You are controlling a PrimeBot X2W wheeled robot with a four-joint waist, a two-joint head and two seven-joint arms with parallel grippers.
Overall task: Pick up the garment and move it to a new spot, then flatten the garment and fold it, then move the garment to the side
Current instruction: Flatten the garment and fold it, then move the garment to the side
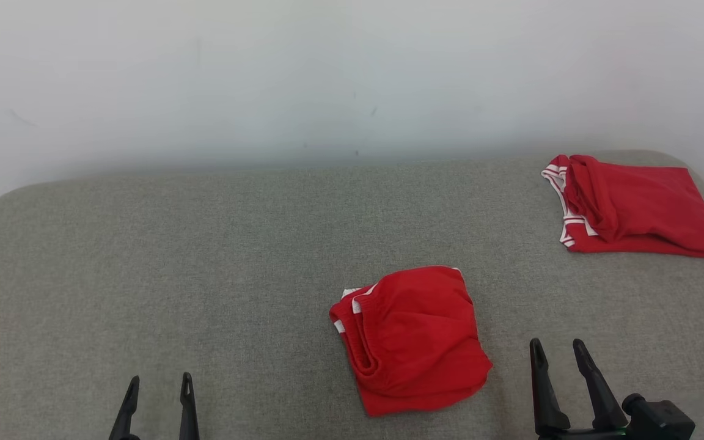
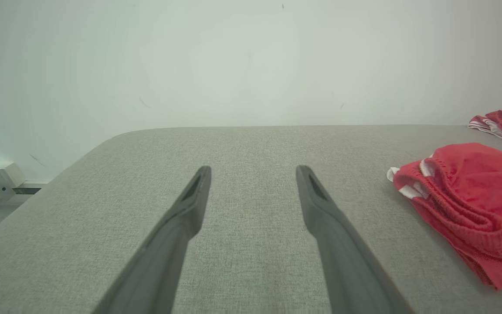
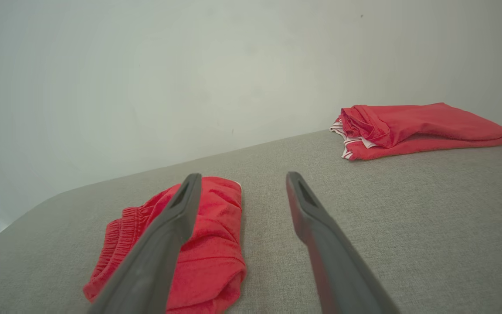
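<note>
Two folded red garments lie on a grey padded surface, with both grippers empty above its near edge.

A pale wall (image 1: 327, 73) rises behind the grey fabric surface (image 1: 144, 275), whose far corners are rounded. The larger folded red garment (image 1: 639, 208) (image 3: 416, 126) lies flat at the far right corner, its white-striped edges facing left. The red shorts (image 1: 413, 342) (image 2: 473, 196) (image 3: 220, 226), folded into a thick bundle with the elastic waistband and white trim on the left, sit near the middle of the surface, a little right of centre and well apart from the other garment. The right gripper (image 1: 557, 345) (image 3: 243, 176) is just right of the shorts, fingers spread and holding nothing. The left gripper (image 1: 160, 382) (image 2: 254, 170) is over bare fabric well left of the shorts, fingers also apart and empty.
</note>
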